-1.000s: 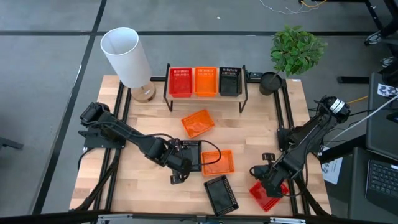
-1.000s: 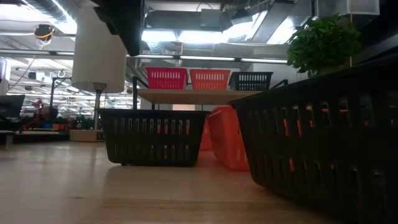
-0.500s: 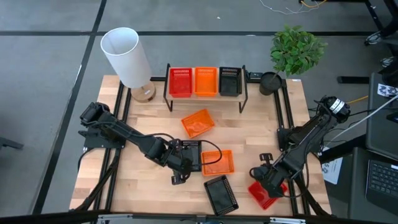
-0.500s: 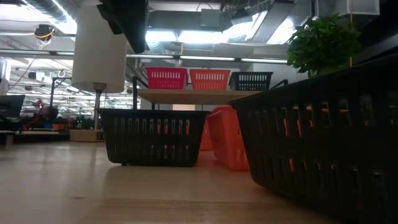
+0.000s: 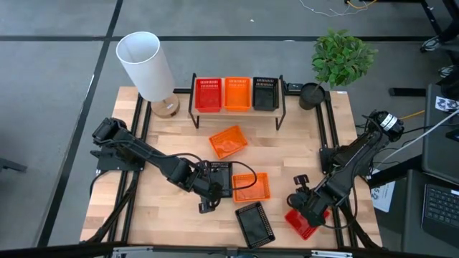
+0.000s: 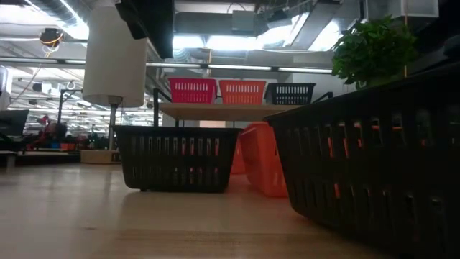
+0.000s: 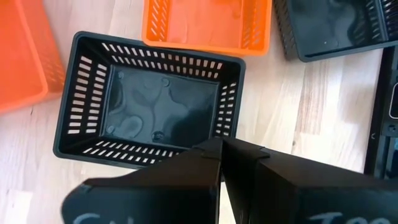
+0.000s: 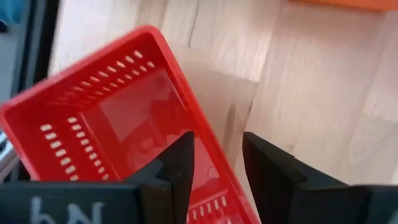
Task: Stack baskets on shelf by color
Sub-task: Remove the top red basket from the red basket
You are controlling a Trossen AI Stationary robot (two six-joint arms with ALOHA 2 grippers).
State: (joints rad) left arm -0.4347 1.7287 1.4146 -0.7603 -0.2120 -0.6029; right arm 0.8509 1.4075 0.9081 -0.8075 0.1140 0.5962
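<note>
Three baskets, red (image 5: 209,94), orange (image 5: 237,93) and black (image 5: 265,93), stand side by side on the shelf (image 5: 237,110) by the far edge. On the table lie two orange baskets (image 5: 228,141) (image 5: 251,186) and two black ones (image 5: 220,179) (image 5: 254,223). My left gripper (image 5: 209,185) is shut, its tips (image 7: 219,149) over the left rim of the black basket (image 7: 149,106); whether they touch it, I cannot tell. My right gripper (image 5: 305,208) is near the table's right near corner, open at a red basket (image 5: 301,223). My right gripper has a side wall of the red basket (image 8: 208,155) between its fingers. One finger (image 8: 177,165) is inside the basket and the other (image 8: 270,165) outside, coming from above. The basket sits tilted and casts a shadow on the tabletop.
A white lamp (image 5: 147,64) stands at the far left corner and a potted plant (image 5: 341,57) at the far right. Black frame rails run along the left and right table edges. Bare wood lies along the near left (image 5: 158,215).
My right gripper has moved a little toward the table's left, and the red basket has shifted with it. My left arm has kept still.
</note>
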